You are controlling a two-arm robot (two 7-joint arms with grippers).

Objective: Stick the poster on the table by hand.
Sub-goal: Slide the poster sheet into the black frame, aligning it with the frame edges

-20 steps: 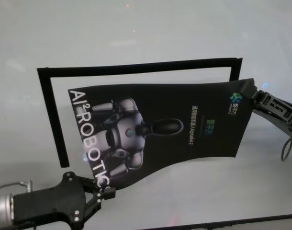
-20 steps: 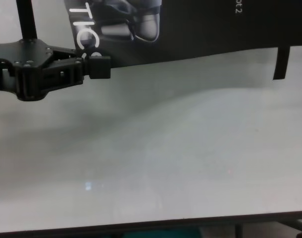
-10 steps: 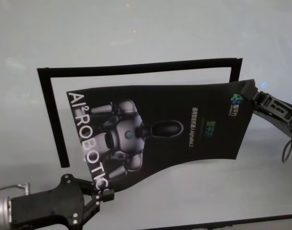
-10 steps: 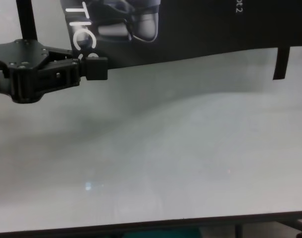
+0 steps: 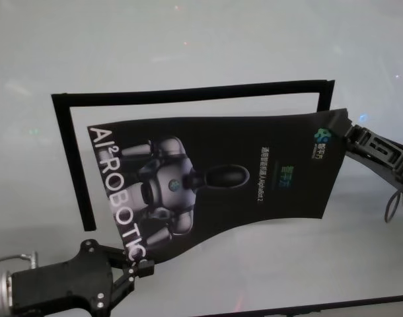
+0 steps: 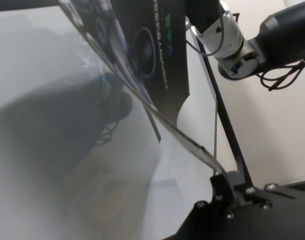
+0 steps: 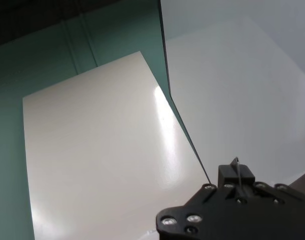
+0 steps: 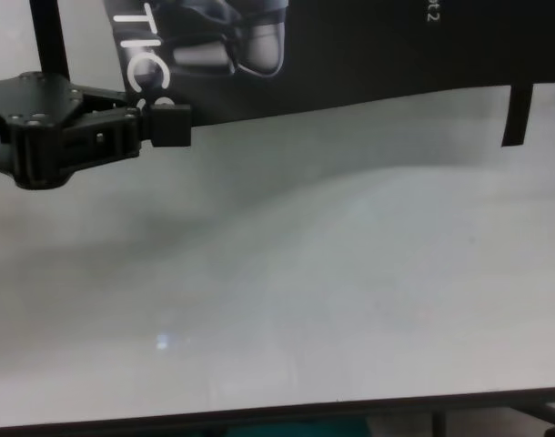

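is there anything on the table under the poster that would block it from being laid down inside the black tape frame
Nothing visible does. The poster hangs between the left gripper and right gripper, over bare table inside the black tape frame.

Both arms end in matte black, boxy plastic. The left gripper (image 5: 141,269) shows small screws and a silver wrist cuff. The right gripper (image 5: 340,131) trails a thin looped cable.

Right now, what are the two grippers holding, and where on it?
Both hold the poster: the left gripper pinches its near-left corner by the white lettering, and the right gripper pinches its far-right corner by the small logo.
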